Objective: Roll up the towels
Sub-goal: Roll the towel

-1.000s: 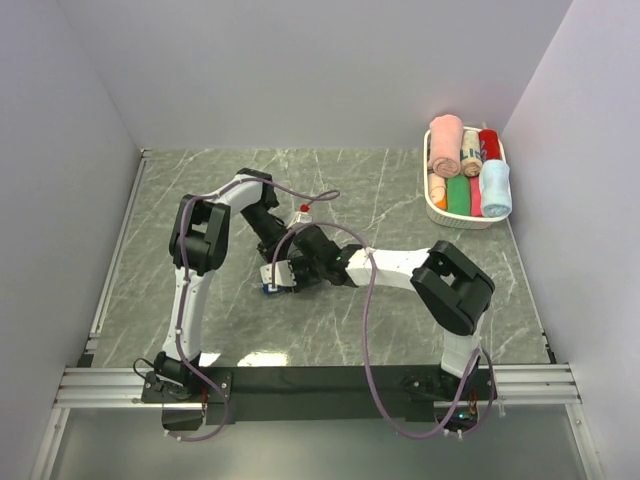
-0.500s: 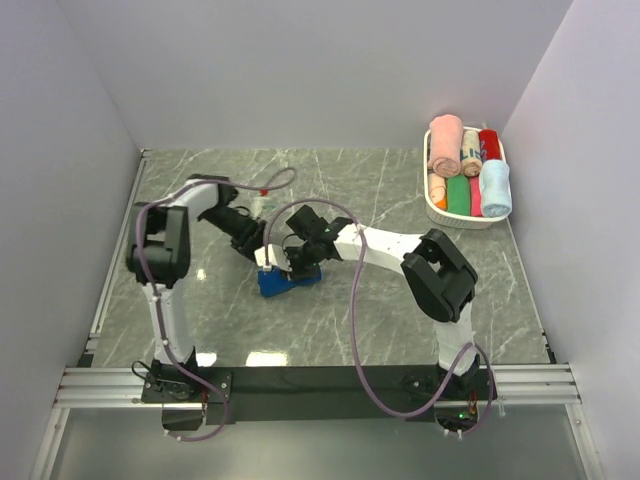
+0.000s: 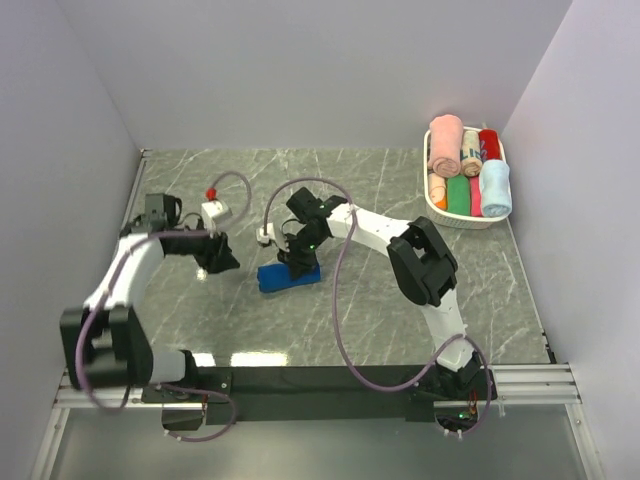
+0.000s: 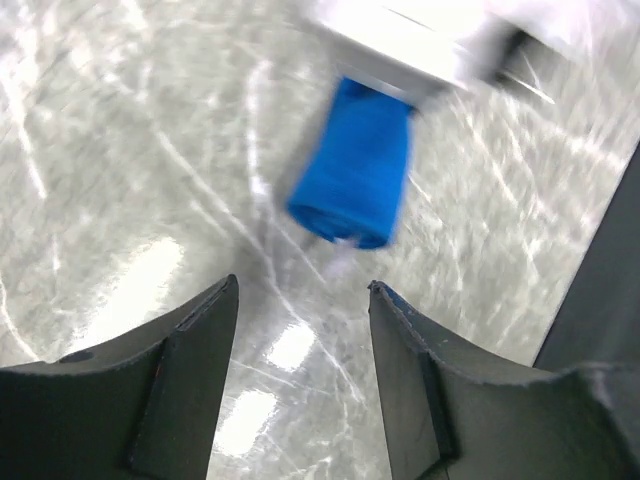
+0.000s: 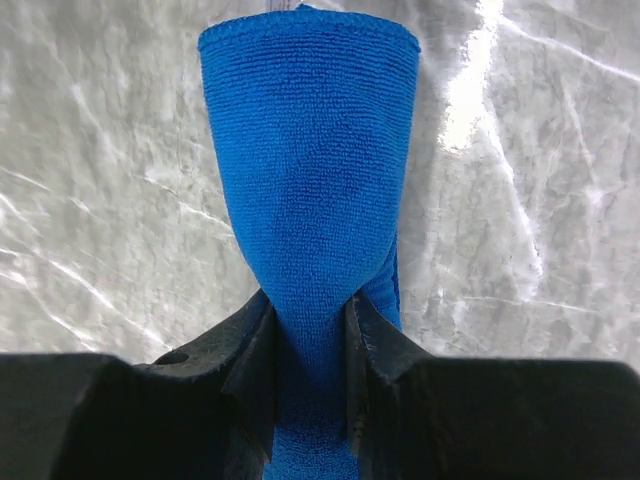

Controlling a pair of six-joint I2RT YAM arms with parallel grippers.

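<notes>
Marble table [image 3: 400,300], white walls around. Basket [image 3: 462,221] well apart from both claws, on right arm's side; pale blue towel [image 3: 495,188] lies rolled inside. Royal blue towel [image 3: 283,279] is rolled, on table between claws. Right claw [image 3: 298,262] clamped on its near end; long axis runs straight ahead out of jaws. Left claw [image 3: 222,258] has fingers apart and empty, with roll ahead, near, not touching. Right arm nearer: you already have the grip. Right wrist view shows the pinch; left wrist view blurred, shows roll's free end only.
</notes>
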